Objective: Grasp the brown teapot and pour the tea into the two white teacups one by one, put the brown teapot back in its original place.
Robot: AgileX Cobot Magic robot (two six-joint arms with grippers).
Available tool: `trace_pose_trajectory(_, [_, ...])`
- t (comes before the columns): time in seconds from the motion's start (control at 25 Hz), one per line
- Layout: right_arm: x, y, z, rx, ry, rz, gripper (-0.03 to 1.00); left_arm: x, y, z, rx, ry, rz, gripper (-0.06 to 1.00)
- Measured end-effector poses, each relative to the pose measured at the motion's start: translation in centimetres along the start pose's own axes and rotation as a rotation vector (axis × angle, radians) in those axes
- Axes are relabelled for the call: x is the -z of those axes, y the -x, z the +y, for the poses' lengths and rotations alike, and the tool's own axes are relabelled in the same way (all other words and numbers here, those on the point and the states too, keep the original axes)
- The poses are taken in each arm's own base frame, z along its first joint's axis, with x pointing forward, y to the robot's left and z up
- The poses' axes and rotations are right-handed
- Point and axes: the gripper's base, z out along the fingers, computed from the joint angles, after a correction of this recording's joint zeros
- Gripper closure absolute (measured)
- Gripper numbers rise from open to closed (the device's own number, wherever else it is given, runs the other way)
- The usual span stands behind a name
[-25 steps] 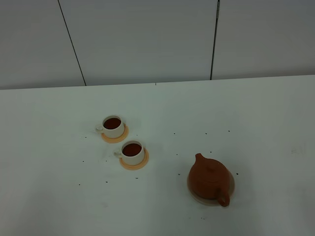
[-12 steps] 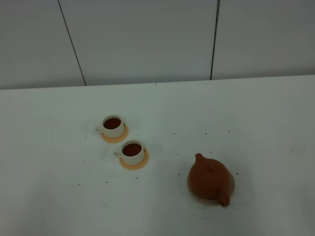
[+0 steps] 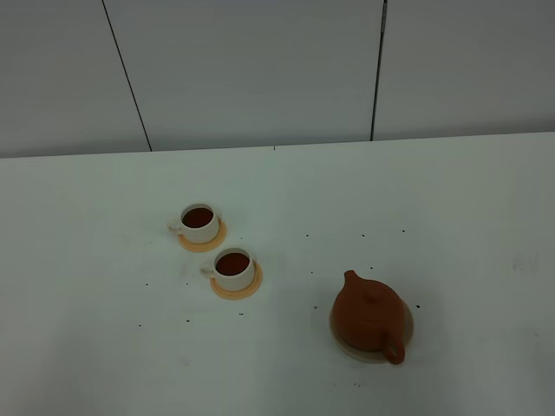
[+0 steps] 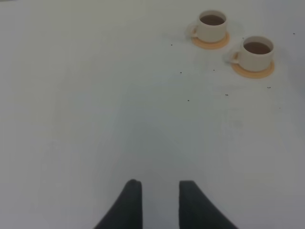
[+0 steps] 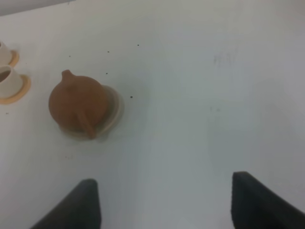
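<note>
The brown teapot [image 3: 368,314] [image 5: 76,102] stands upright on its beige coaster, the original place [image 3: 409,328] [image 5: 116,107], at the front right of the table. The two white teacups [image 3: 199,223] [image 3: 233,269] sit on orange saucers at centre left, both holding dark tea; the left wrist view shows them too [image 4: 212,26] [image 4: 257,52]. Neither arm appears in the high view. My right gripper [image 5: 164,177] is wide open and empty, well back from the teapot. My left gripper [image 4: 160,182] has a narrow gap between its fingers, nothing in it, far from the cups.
Small dark specks [image 3: 362,235] are scattered over the white table [image 3: 451,199] around the cups and teapot. A pale panelled wall [image 3: 260,69] rises behind the table's far edge.
</note>
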Motion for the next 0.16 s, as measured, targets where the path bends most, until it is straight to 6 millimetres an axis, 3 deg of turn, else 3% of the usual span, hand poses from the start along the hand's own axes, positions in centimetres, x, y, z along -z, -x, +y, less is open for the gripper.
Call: trace_pose_trajectory(0.16, [0.0, 0.0, 0.0, 0.0, 0.0, 0.0, 0.4, 0.0, 0.0, 0.0, 0.0, 0.0, 0.0, 0.69])
